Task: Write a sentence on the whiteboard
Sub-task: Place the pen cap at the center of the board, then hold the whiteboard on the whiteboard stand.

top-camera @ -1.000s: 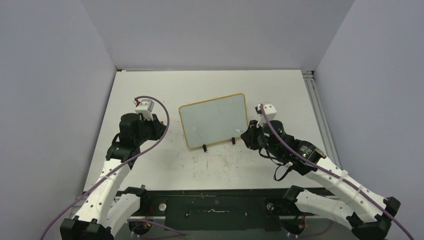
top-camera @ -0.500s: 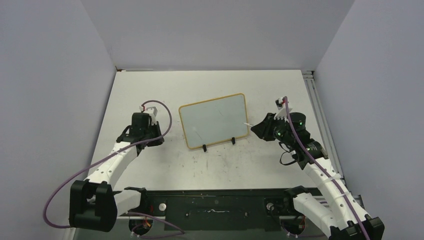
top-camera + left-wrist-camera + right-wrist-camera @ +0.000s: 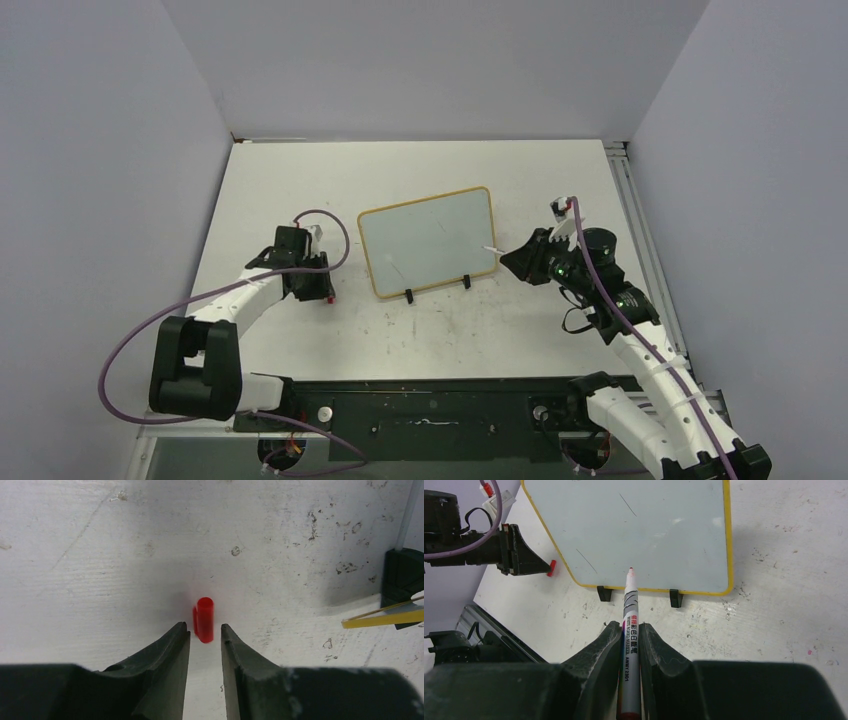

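The whiteboard (image 3: 430, 240) stands propped on two black feet at mid-table, also in the right wrist view (image 3: 644, 530). It carries only faint grey scuffs; no red sentence shows. My right gripper (image 3: 515, 258) (image 3: 628, 625) is shut on a white marker (image 3: 630, 610). The marker's uncapped red tip points at the board's lower edge from its right side. My left gripper (image 3: 312, 287) (image 3: 203, 626) is open, low over the table left of the board. A small red marker cap (image 3: 204, 619) (image 3: 331, 299) lies on the table just past its fingertips.
The tabletop (image 3: 430, 320) is scuffed and stained. Grey walls enclose it on three sides, and a metal rail (image 3: 630, 200) runs along the right edge. The board's black foot (image 3: 402, 572) shows at the right of the left wrist view.
My left gripper has dropped to the table and moved a little toward the front; the red cap now lies at its tips. My right arm swung right with the marker, then held.
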{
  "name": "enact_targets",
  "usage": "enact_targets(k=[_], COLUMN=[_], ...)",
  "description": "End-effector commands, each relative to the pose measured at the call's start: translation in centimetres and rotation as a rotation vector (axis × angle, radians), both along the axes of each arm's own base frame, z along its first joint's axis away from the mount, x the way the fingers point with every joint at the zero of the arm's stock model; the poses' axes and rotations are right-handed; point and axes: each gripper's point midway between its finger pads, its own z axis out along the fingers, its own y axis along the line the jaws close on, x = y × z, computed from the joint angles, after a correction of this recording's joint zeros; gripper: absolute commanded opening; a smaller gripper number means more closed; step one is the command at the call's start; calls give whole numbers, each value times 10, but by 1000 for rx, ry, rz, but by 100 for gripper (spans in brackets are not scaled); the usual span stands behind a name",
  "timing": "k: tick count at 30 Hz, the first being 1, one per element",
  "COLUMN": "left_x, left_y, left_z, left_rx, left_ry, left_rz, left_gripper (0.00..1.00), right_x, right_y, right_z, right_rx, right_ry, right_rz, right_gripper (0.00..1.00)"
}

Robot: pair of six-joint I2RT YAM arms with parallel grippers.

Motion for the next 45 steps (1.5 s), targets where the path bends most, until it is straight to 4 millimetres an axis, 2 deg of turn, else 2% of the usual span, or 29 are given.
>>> enact_targets(k=[1,7,10,12,18,23,25,33,37,39,41,45], left_x=[14,15,20,24,32,41,43,45,54,57,60,62], left_y=[-6,-3,3,8,19,22,17,-31,-50,-58,-64,-75], left_z=[12,15,23,32,59,96,115,197,240,251,254,243], left_rx=[-35,-25,-2,22,64,63,31,-205,-354,-422,-464,-567], left_ry=[-20,-29,-64,-107,-223,-358,-434,-706,-802,-816,-827,-794], left_rz=[-3,7,27,36,69,90,69,-131,-230,-280,-318,-362], left_gripper=[32,57,83,91,94,94,94,94,94,94,94,92], right_x=[5,2,0,-1,-4,-5,-5,-10,-13,-14,-16,-18], right_y=[2,2,0,-3,-10,-14,-14,0,26,42,59,96], right_z=[10,13,15,18,41,38,37,48,45,51,55,60], right_rx=[19,33,29,26,45,35,33,83,110,128,132,115], right_ry=[-62,-68,-77,-89,-159,-153,-153,-197,-195,-221,-249,-301], right_rz=[8,7,3,-16,-57,-79,-79,-42,4,21,36,48], right_gripper=[5,5,5,5,5,5,5,5,5,5,5,5])
